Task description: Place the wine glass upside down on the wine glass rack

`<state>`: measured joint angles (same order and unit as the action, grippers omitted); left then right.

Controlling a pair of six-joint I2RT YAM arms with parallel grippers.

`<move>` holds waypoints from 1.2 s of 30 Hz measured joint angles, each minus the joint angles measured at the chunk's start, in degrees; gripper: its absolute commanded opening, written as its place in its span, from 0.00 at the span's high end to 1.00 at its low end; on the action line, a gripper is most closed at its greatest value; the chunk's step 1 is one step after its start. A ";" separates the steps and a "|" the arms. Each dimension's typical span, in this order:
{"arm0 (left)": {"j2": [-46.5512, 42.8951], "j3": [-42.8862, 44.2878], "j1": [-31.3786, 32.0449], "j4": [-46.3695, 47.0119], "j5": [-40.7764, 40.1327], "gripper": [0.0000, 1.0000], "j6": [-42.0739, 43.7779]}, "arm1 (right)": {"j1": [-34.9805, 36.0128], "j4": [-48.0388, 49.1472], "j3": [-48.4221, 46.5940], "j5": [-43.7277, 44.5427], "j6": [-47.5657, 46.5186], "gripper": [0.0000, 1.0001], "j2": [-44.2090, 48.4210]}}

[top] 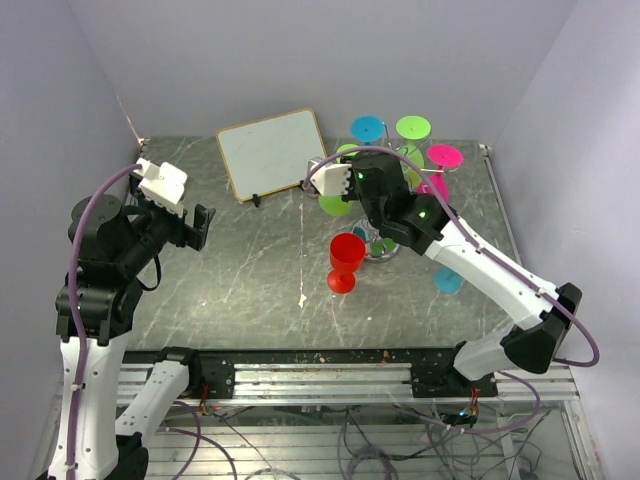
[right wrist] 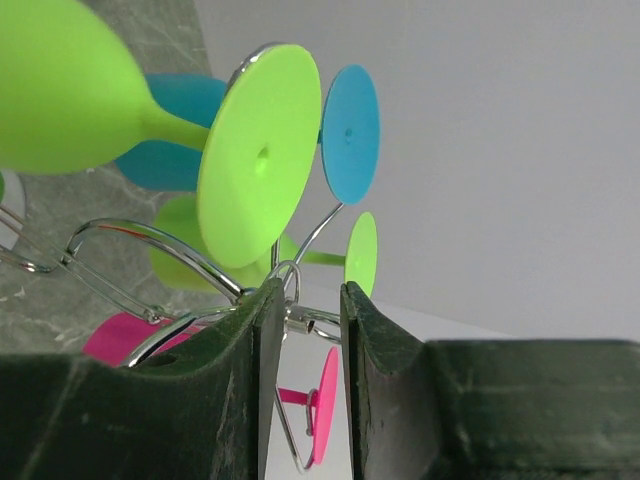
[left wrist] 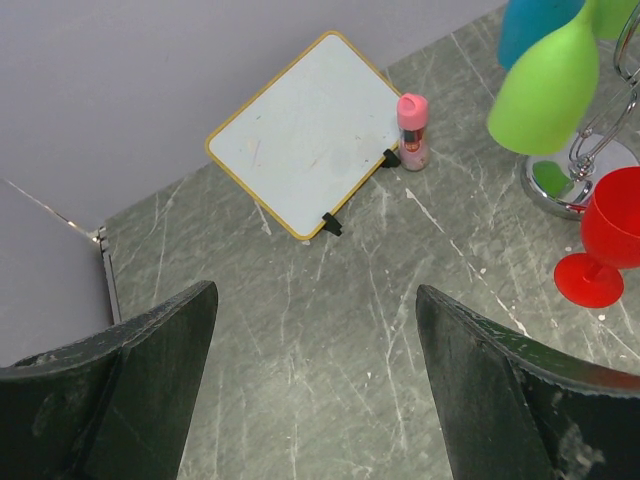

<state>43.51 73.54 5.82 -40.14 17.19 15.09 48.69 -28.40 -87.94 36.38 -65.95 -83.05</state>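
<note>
Dark fingers of the right gripper (right wrist: 305, 290) fill the foreground of its wrist view. They stand a narrow gap apart with a wire loop of the wine glass rack (top: 380, 250) showing in the gap; whether they pinch that wire cannot be told.

Grey marbled table (top: 250, 290) carries everything. Over its left edge, the left gripper (left wrist: 315, 300) hangs spread wide and grasps nothing. A white board (top: 270, 152) with a yellow frame leans near the far edge, left of the middle.

Toward the far right corner stands the rack, its arms already hung with upside-down green glasses (left wrist: 548, 90), a blue glass (top: 368, 128) and a pink glass (top: 445, 155).

The red wine glass (top: 346, 258) stands upright on the table near the middle, just beside the rack's shiny base, untouched by either gripper.

A small pink bottle (left wrist: 412, 130) stands at the board's right corner.
</note>
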 measured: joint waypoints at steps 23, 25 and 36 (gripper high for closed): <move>3.65 -5.86 -0.02 2.95 8.68 0.05 -5.33 | -4.83 -2.56 -2.10 -4.70 7.02 0.60 7.21; 4.46 -7.41 -0.02 3.93 9.70 0.06 -6.16 | -6.54 -2.43 -2.40 -5.70 8.57 0.56 8.35; 10.71 -12.04 9.01 11.17 8.83 0.08 -8.31 | -26.21 -2.80 -1.44 -18.99 22.14 0.13 15.89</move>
<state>54.22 61.49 14.83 -28.97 26.02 6.79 22.48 -31.20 -89.38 17.39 -43.81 -67.16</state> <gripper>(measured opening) 0.931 0.790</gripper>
